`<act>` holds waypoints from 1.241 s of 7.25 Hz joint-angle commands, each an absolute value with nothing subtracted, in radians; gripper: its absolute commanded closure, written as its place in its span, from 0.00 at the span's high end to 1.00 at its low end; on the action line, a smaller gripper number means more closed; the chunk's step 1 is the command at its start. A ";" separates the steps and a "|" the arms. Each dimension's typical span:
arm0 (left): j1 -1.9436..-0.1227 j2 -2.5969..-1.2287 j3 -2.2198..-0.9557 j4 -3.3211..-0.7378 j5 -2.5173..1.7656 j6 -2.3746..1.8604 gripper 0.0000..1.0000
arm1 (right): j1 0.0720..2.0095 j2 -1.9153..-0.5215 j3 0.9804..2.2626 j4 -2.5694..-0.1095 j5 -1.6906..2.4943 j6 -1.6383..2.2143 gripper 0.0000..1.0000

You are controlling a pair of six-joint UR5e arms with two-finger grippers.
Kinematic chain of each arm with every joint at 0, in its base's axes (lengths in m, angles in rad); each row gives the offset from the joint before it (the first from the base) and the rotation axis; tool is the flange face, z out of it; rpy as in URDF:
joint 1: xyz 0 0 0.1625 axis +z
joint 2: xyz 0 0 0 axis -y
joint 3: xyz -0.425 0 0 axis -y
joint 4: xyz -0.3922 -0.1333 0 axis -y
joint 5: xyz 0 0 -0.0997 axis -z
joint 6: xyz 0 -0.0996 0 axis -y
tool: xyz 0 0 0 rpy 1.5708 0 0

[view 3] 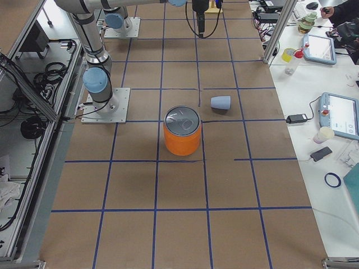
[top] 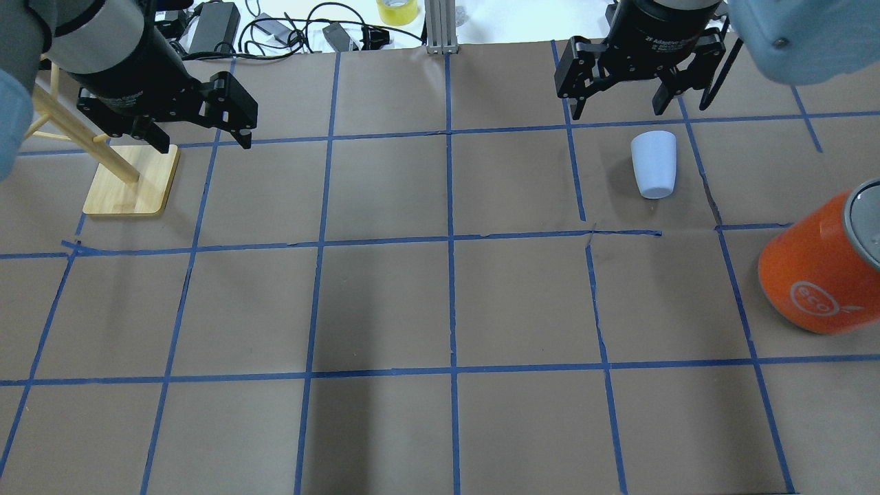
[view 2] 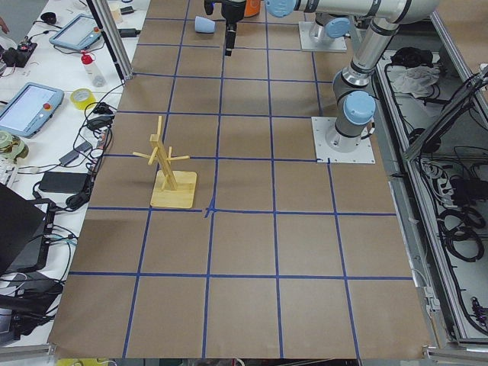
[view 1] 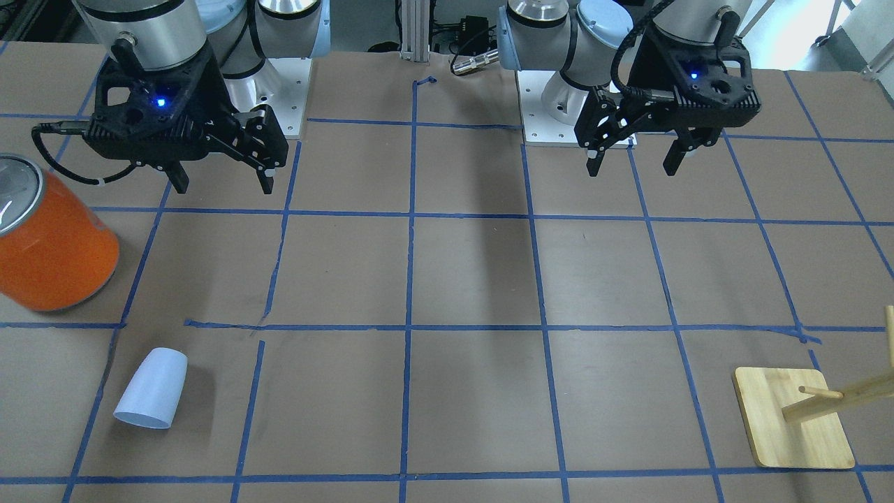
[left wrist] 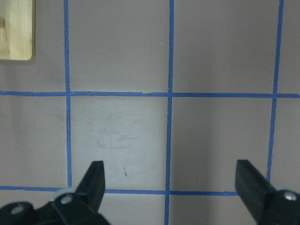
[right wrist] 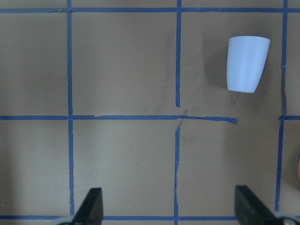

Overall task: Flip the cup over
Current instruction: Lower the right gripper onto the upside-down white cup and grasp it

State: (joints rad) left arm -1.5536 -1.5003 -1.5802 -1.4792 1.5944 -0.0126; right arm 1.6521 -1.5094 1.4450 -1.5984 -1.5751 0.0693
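Observation:
The cup (view 1: 151,388) is small and pale lavender-blue. It lies on its side on the brown table, rim pointing away from the robot. It also shows in the overhead view (top: 654,163), the right side view (view 3: 220,102) and the right wrist view (right wrist: 247,64). My right gripper (view 1: 222,183) is open and empty, held high above the table on the robot's side of the cup, clear of it (top: 617,106). In its wrist view the cup lies ahead and to the right of the fingers (right wrist: 91,206). My left gripper (view 1: 633,166) (top: 204,141) is open and empty, far from the cup.
A large orange can (view 1: 52,244) with a silver top stands near the cup, closer to the robot and to the table's right end (top: 821,268). A wooden peg stand on a square base (top: 130,179) stands ahead and to the left of my left gripper. Blue tape lines grid the table.

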 commanded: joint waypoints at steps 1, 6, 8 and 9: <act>-1.554 -1.500 -1.583 -1.479 1.594 -0.012 1.00 | 1.652 -1.509 1.447 -1.598 -1.574 0.069 1.00; -1.554 -1.500 -1.586 -1.479 1.591 -0.011 1.00 | 1.649 -1.508 1.447 -1.600 -1.585 0.068 1.00; -1.554 -1.500 -1.586 -1.479 1.591 -0.011 1.00 | 1.605 -1.503 1.448 -1.605 -1.589 0.043 1.00; -1.554 -1.500 -1.586 -1.479 1.591 -0.011 1.00 | 1.567 -1.503 1.440 -1.605 -1.574 0.041 1.00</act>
State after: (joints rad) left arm -1.5539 -1.5003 -1.5861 -1.4787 1.5908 -0.0108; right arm 1.6074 -1.5043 1.4463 -1.6039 -1.5846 0.0484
